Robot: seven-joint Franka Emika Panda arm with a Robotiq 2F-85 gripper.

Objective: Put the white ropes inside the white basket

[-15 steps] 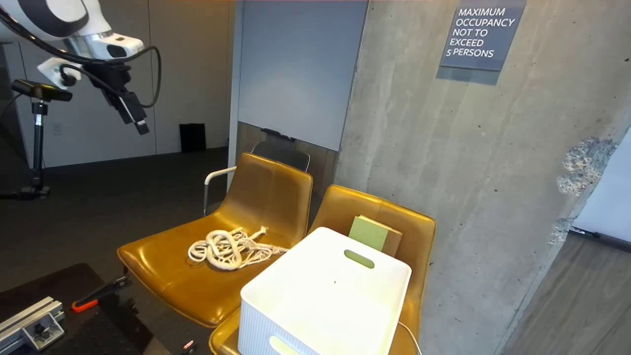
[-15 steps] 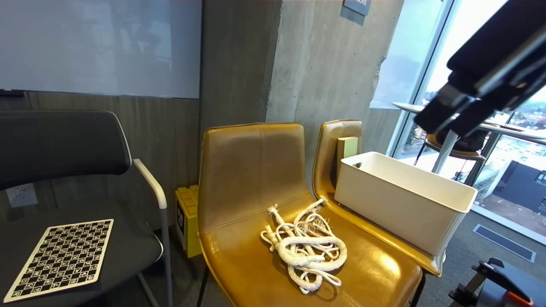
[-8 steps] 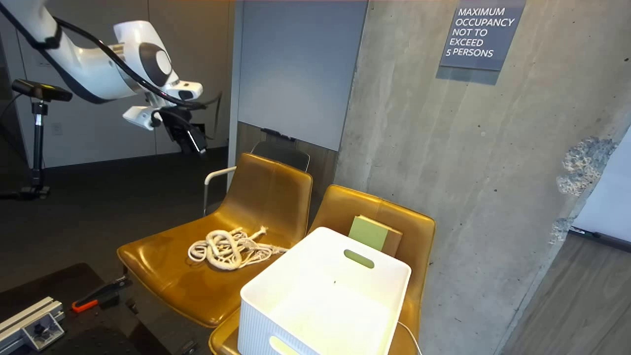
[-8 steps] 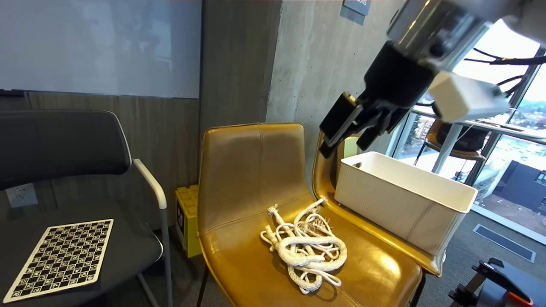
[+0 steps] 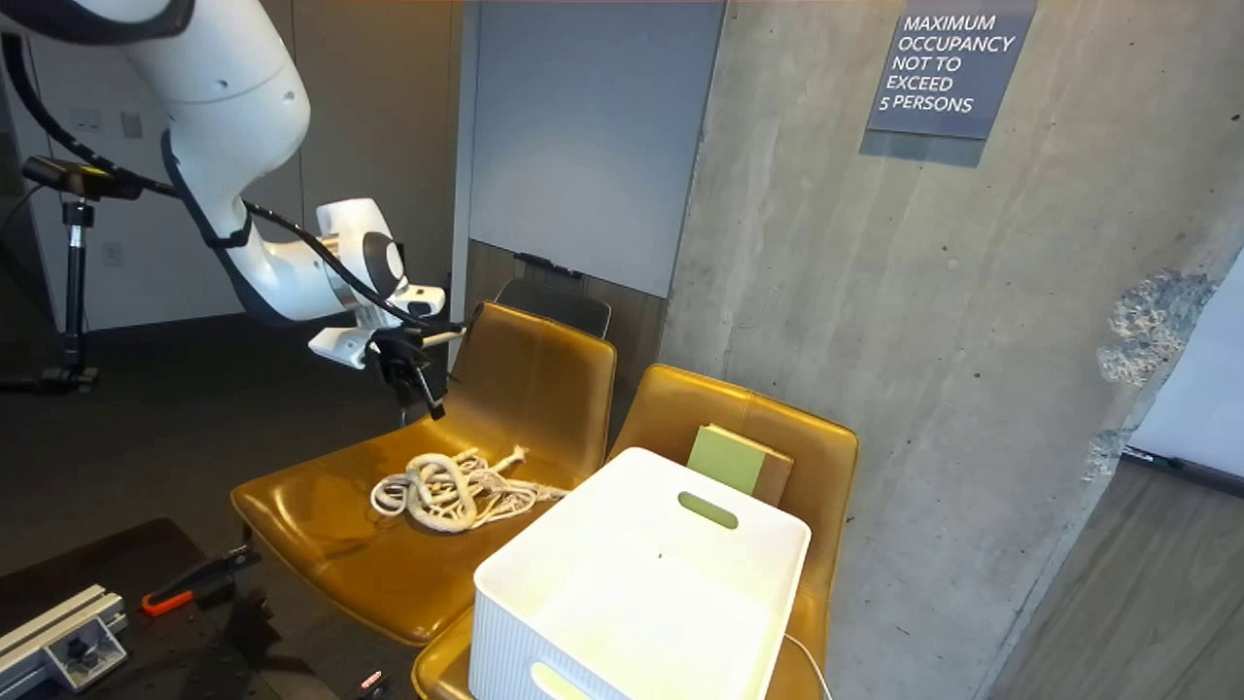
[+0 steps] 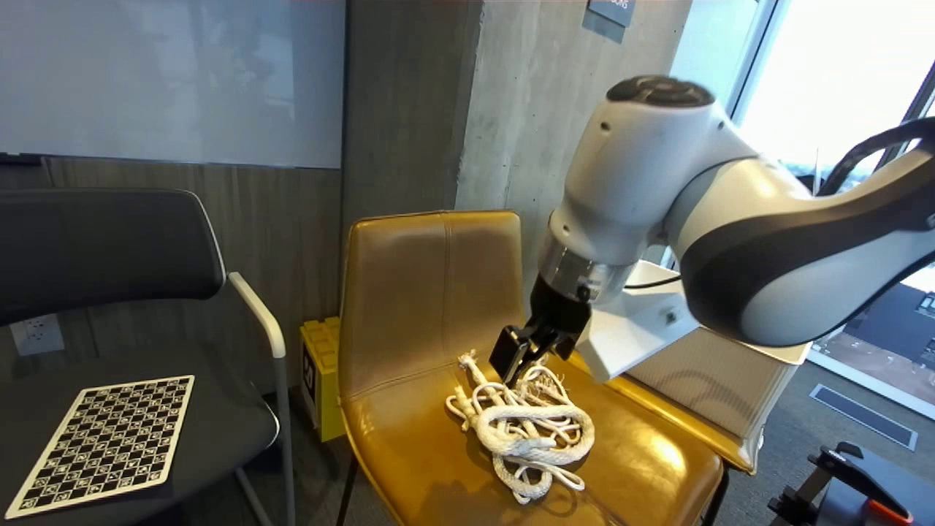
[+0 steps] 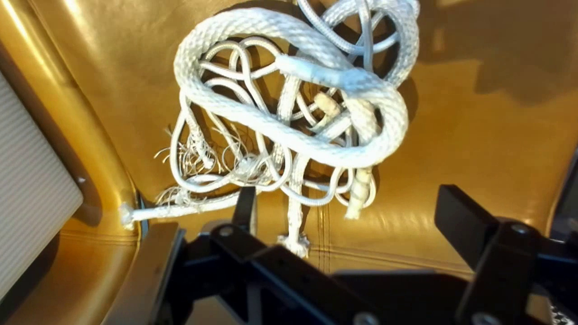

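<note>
While the white ropes (image 7: 289, 137) lie tangled and partly frayed on the tan leather chair (image 6: 438, 307), we see the fingers (image 7: 465, 221) spread wide above them, lower and nearer than before.

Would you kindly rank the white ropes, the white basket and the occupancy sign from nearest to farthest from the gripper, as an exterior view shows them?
1. White ropes: on the chair seat, just below the gripper in the picture.
2. White basket: lower right, on the neighbouring chair.
3. Occupancy sign: upper right, high on the concrete wall.
</note>
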